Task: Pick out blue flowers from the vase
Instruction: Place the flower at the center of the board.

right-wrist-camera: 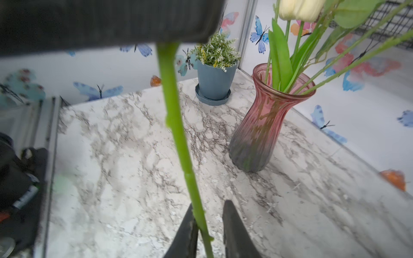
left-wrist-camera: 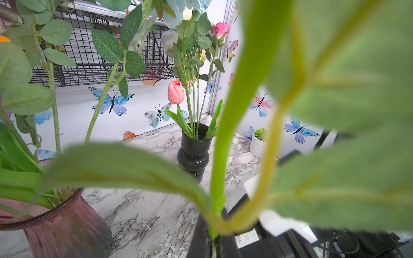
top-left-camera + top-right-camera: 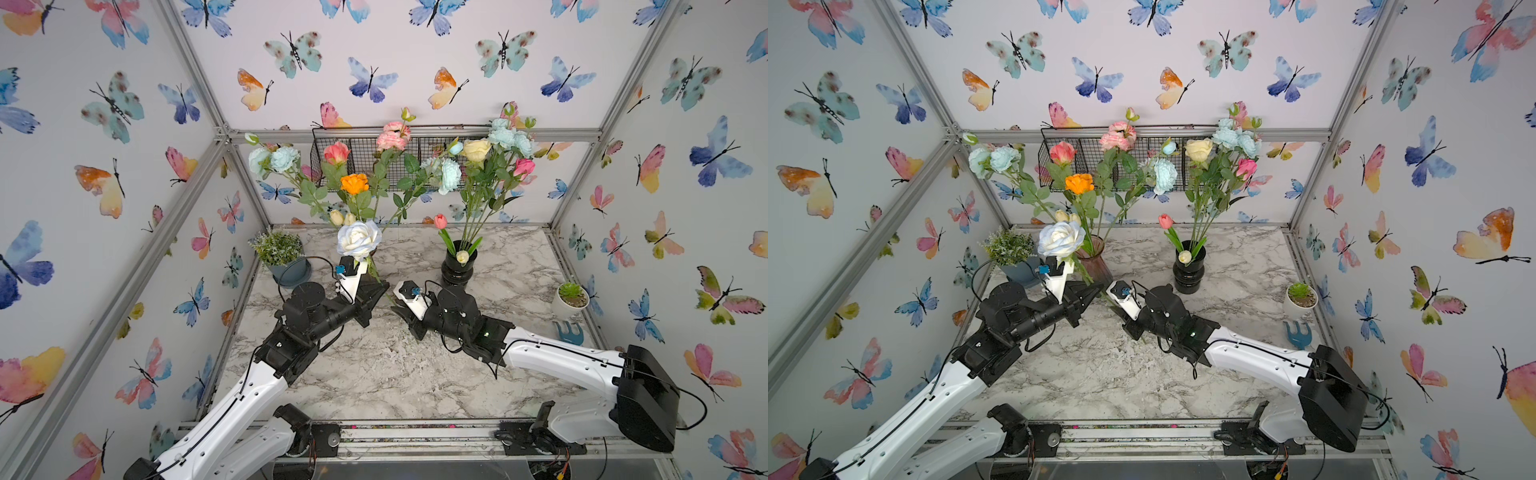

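Clamps the stem (image 1: 178,134) of the blue-tinged white rose (image 3: 358,240) in the left claw (image 3: 380,289); straddles it lower down with the right claw (image 1: 207,206), parted, one finger (image 1: 234,225) not touching.

Bright even light, wrist foregrounds blurred, edges bowed

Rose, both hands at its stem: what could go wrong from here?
1. The stem lies against one finger of the right hand, jaws apart: closing may shove it sideways or miss.
2. Only the left hand holds the rose; letting go early would likely drop it.
3. The rose hangs close to the flowers in the pink vase: a swing may snag them.
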`<state>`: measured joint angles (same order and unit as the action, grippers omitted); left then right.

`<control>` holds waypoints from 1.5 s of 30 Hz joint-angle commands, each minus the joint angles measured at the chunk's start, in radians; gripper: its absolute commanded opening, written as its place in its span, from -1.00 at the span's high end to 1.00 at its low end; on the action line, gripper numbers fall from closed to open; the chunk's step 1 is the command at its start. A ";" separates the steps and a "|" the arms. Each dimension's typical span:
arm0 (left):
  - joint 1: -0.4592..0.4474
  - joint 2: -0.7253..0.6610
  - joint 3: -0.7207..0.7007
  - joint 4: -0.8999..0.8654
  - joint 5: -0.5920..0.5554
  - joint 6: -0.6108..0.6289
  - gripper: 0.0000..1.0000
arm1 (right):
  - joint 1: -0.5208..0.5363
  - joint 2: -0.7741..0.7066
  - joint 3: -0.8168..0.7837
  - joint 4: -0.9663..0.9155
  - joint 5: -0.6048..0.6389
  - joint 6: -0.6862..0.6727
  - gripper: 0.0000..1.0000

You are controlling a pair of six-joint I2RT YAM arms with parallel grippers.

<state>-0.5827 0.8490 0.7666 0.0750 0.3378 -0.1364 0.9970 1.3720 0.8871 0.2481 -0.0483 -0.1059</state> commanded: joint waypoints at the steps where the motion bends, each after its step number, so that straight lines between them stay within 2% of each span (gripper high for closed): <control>1: -0.003 -0.014 0.010 0.016 0.006 -0.005 1.00 | 0.008 -0.035 -0.006 0.025 0.004 0.020 0.91; 4: -0.003 -0.014 -0.001 0.012 -0.007 0.000 0.98 | 0.008 -0.046 -0.031 0.032 -0.001 0.036 0.96; 5: -0.003 -0.017 -0.003 0.008 -0.014 0.003 0.89 | 0.008 -0.048 -0.037 0.030 0.002 0.041 0.96; 7: -0.003 -0.021 -0.001 -0.001 -0.026 0.007 0.64 | 0.008 -0.050 -0.037 0.013 0.011 0.049 0.96; 8: -0.003 -0.024 0.003 -0.007 -0.029 0.009 0.49 | 0.009 -0.048 -0.037 0.008 0.018 0.053 0.96; 9: -0.003 -0.030 0.005 -0.007 -0.029 0.011 0.24 | 0.009 -0.046 -0.034 -0.001 0.021 0.057 0.96; 11: -0.003 -0.044 -0.003 0.004 -0.032 0.011 -0.04 | 0.009 -0.039 -0.025 -0.022 0.028 0.065 0.96; 15: -0.003 -0.072 -0.014 0.005 -0.056 0.007 -0.25 | 0.009 -0.035 -0.009 -0.069 0.070 0.081 0.96; 21: -0.003 -0.132 -0.039 0.006 -0.128 0.023 -0.35 | 0.009 -0.046 0.084 -0.279 0.127 0.136 0.96; 26: -0.002 -0.171 -0.067 0.044 -0.221 0.047 -0.28 | 0.009 -0.096 0.133 -0.490 0.113 0.201 0.96; 31: 0.003 -0.165 -0.060 0.059 -0.284 0.050 -0.30 | 0.009 -0.140 0.091 -0.577 0.148 0.268 0.96; 36: 0.013 -0.194 -0.118 0.155 -0.344 0.038 -0.15 | 0.009 -0.126 0.074 -0.671 0.105 0.318 0.97; 42: 0.024 -0.194 -0.179 0.246 -0.353 0.027 -0.21 | 0.008 -0.091 0.048 -0.762 0.039 0.382 0.97; 45: 0.035 -0.175 -0.202 0.295 -0.376 0.015 -0.44 | 0.009 -0.095 0.021 -0.782 0.037 0.402 0.97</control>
<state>-0.5621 0.6636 0.5770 0.2699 0.0010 -0.1066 1.0084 1.2766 0.9272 -0.4686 0.0151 0.2489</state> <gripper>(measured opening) 0.673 0.076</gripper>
